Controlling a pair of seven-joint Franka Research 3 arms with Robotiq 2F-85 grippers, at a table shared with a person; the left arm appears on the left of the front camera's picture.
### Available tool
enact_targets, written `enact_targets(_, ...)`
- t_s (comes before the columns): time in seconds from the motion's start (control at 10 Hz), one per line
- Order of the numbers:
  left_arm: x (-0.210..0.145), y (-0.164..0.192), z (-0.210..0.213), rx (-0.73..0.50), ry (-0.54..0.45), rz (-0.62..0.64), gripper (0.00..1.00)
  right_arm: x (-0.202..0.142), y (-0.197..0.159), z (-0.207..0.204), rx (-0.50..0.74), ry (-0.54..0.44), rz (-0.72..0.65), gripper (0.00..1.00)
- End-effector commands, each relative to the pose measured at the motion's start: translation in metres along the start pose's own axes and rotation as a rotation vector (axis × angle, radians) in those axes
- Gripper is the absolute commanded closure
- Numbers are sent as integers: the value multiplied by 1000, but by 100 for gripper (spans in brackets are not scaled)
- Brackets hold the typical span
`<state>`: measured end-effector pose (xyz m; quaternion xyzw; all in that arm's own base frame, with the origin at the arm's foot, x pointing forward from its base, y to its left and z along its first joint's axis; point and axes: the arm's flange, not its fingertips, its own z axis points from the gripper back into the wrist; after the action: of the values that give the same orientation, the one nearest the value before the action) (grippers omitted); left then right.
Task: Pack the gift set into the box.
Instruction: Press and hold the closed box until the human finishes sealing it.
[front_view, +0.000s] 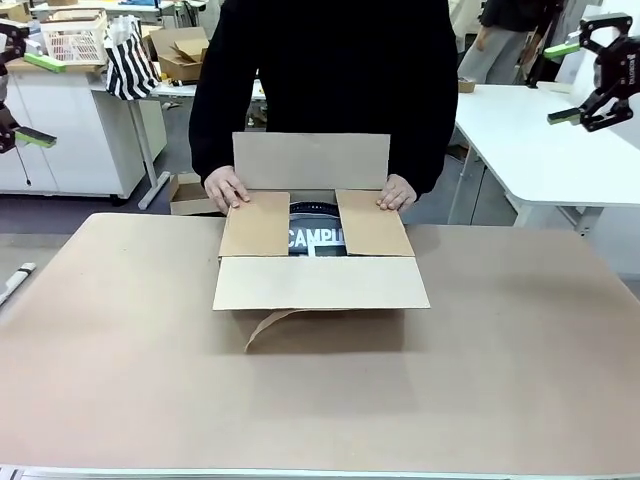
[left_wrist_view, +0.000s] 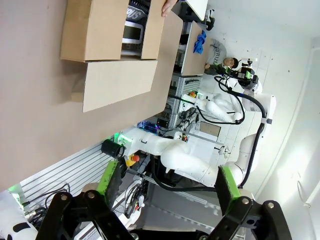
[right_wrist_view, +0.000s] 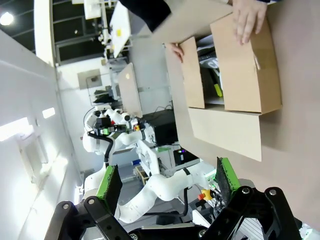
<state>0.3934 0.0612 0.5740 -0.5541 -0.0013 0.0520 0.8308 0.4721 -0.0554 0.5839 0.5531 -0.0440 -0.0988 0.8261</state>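
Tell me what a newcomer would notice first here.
The brown box sits at the middle of the table, a person's hands resting on its side flaps over the gift set with white CAMPUS lettering inside. The left gripper and right gripper hang open, high at either side.

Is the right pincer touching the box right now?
Apart. The front view shows the right pincer hanging open, high at the picture's right edge, with a plain gap between it and the box below.

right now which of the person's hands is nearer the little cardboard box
Their right hand, on the flap just beside the little box. Their left hand presses the opposite flap.
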Motion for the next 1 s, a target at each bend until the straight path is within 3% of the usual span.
enact_targets(0.0,-2,-2,0,-11,7,-6,0,-1,1,2,-12,-1,10,0)
enact_targets(0.9,-2,-2,0,-11,7,-6,0,-1,1,2,-12,-1,10,0)
